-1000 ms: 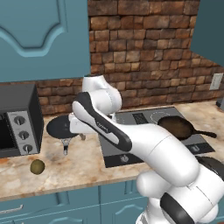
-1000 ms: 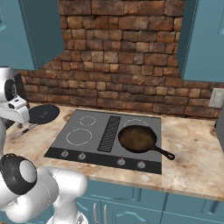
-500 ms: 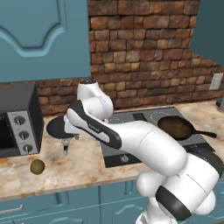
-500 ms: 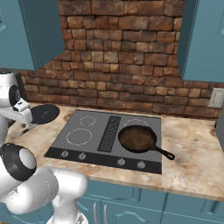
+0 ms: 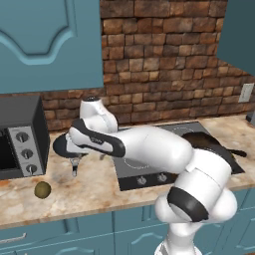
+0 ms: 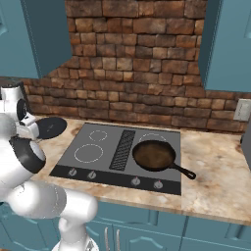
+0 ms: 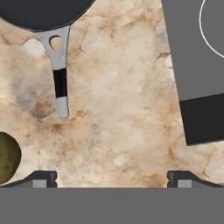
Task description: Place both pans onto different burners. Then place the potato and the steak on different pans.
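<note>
1. The bench (image 7: 118, 109), mottled beige stone, carries the dark-grey cooktop (image 6: 93, 139) with thin white burners (image 6: 88, 153)
2. The brown-insided skillet (image 6: 154, 155) sits on the cooktop's right side, black handle pointing toward the front right
3. The matte-black pan (image 7: 41, 12) lies on the bench left of the cooktop, its thin grey handle (image 7: 60, 78) stretched toward the camera
4. The fingers (image 7: 112, 177) are spread wide above bare bench, holding nothing
5. The potato (image 5: 43, 189) rests on the bench near the pan handle's tip
</note>
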### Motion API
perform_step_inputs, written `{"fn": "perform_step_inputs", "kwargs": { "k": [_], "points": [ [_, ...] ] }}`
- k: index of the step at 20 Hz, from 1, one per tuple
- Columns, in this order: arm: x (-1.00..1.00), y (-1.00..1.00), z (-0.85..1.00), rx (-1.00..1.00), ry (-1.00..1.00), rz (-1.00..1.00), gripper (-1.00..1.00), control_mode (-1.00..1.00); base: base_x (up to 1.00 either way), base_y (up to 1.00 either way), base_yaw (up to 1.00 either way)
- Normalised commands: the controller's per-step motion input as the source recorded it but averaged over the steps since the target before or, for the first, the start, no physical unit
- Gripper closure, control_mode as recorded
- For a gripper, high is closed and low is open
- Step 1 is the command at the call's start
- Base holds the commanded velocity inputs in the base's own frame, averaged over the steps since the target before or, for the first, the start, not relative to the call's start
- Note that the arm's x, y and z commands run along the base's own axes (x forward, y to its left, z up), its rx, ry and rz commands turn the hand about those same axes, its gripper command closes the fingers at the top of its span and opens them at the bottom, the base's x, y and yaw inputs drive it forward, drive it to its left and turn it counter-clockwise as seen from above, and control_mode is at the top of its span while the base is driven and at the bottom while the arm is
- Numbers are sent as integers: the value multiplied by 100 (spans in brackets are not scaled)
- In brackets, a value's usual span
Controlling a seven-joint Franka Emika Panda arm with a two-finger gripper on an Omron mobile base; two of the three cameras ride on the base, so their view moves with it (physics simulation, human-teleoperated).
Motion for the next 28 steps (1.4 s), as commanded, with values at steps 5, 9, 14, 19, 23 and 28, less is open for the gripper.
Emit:
{"fn": "perform_step_inputs", "kwargs": {
  "k": [5, 9, 14, 19, 23, 28],
  "points": [
    [48, 27, -42, 0, 0, 3, -100, -100, 0, 0, 0],
    [41, 26, -41, -1, 0, 2, -100, -100, 0, 0, 0],
    [46, 27, -33, -1, -1, 0, -100, -100, 0, 0, 0],
    [44, 25, -30, -1, -3, 0, -100, -100, 0, 0, 0],
    [39, 21, -26, -1, -4, 0, -100, -100, 0, 0, 0],
    [37, 14, -29, 0, -3, 0, -100, -100, 0, 0, 0]
  ]
}}
